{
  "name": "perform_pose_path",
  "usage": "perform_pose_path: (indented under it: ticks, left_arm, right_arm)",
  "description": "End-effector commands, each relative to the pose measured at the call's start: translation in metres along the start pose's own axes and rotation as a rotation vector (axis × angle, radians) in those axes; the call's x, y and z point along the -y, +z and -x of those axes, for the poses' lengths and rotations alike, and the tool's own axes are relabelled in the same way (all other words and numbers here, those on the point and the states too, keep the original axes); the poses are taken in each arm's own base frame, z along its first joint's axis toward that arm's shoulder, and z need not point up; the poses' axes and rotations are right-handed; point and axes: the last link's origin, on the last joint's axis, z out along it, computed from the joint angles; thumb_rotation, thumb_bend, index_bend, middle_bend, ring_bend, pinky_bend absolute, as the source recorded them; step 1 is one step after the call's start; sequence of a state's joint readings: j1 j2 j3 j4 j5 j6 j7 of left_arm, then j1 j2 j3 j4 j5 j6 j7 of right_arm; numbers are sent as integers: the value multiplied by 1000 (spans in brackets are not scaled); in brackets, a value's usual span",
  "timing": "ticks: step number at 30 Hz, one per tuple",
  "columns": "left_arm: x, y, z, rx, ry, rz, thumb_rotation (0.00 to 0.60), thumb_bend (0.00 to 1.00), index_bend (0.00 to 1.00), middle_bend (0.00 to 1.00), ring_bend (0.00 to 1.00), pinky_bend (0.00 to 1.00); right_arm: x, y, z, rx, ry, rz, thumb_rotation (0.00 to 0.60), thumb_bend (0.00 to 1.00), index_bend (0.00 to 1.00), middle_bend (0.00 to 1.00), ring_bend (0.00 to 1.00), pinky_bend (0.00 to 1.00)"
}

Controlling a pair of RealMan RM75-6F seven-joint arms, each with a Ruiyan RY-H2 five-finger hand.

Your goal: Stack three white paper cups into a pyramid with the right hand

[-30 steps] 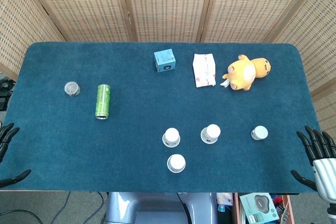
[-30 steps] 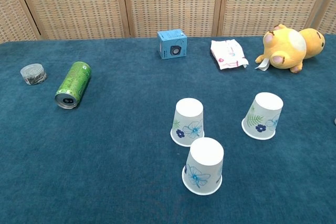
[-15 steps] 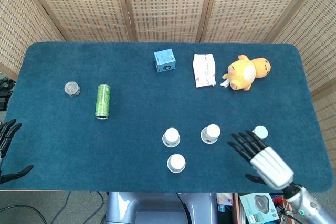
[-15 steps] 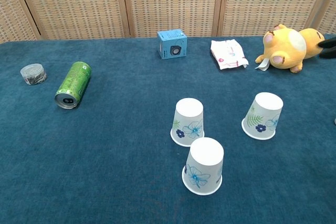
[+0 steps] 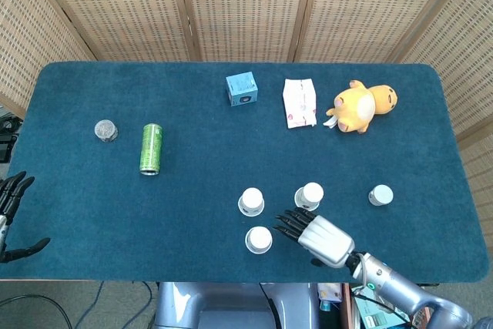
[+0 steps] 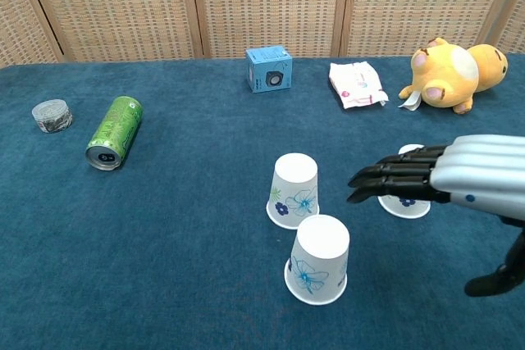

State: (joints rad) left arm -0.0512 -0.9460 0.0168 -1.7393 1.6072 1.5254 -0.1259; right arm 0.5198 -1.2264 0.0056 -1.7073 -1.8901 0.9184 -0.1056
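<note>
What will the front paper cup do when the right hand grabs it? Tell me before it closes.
The front paper cup stands upside down on its wide rim, so it probably won't roll. It looks thin-walled and light, so a nudge from the right hand may slide or tip it. A hard squeeze would likely crush it.

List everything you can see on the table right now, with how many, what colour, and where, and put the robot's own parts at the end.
paper cups: four, white, three with blue flower print, upside down, front centre to front right of table
can: one, green, lying on its side, left of centre
small round container: one, grey, far left
box: one, light blue, back centre
packet: one, white with pink print, right of the box
plush toy: one, yellow-orange, back right
table: one, dark blue cloth
screen: woven tan panels, behind the table
right hand: silver and black, open, just right of the front cup
left hand: black, open, front left edge
</note>
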Motion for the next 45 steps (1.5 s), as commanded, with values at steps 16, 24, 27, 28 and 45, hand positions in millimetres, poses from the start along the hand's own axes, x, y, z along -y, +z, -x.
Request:
perform_pose_path:
  ticks: [16, 24, 27, 28, 45]
  left_arm:
    - [1, 3, 1, 7, -2, -11, 600, 58, 0, 0, 0, 0]
    - [3, 4, 1, 9, -6, -16, 600, 57, 0, 0, 0, 0]
    - [3, 4, 1, 11, -6, -18, 600, 58, 0, 0, 0, 0]
    - [3, 5, 1, 12, -5, -19, 600, 58, 0, 0, 0, 0]
    - [9, 12, 2, 20, -9, -51, 600, 57, 0, 0, 0, 0]
  right_arm:
    - [25, 53, 16, 21, 86, -6, 600, 41, 182, 251, 243, 315]
    - [31, 63, 20, -33, 89, -17, 600, 207, 402, 475, 426, 521]
    - [32, 64, 20, -62, 117, -18, 600, 260, 482, 532, 473, 528]
    - [32, 64, 19, -73, 125, -18, 600, 280, 499, 545, 481, 528]
    - [-17, 69, -102, -396, 112, 127, 600, 304, 513, 554, 488, 528]
